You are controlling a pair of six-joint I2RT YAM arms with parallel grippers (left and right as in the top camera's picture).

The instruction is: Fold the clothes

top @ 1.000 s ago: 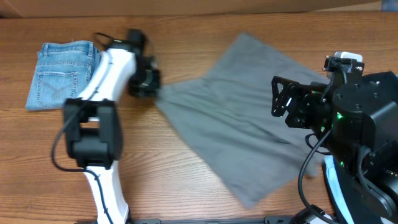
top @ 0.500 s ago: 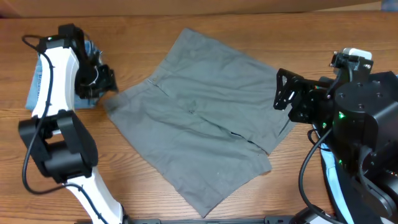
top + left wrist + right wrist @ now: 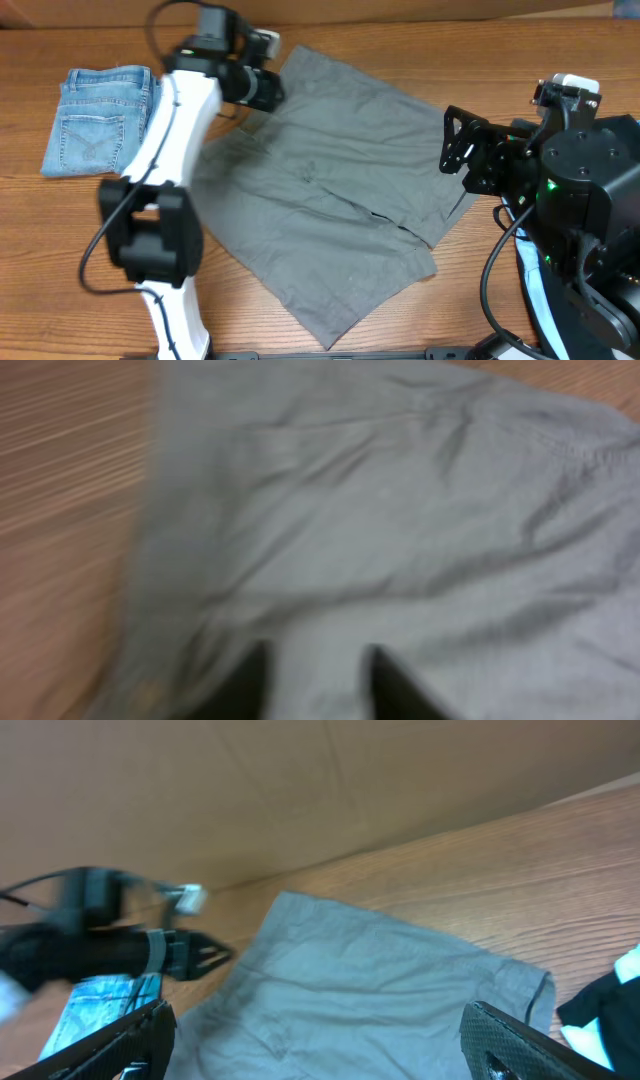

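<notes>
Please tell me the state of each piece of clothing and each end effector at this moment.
grey shorts: spread out, not yet folded
denim shorts: folded, lying apart from them
left end effector: fingers apart, over the grey shorts
right end effector: wide open, empty

Right gripper (image 3: 315,1025) agape; left gripper (image 3: 316,685) seemingly ajar.

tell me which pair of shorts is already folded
The blue denim shorts, a compact stack showing one back pocket; the larger grey-khaki shorts lie spread out flat.
</notes>
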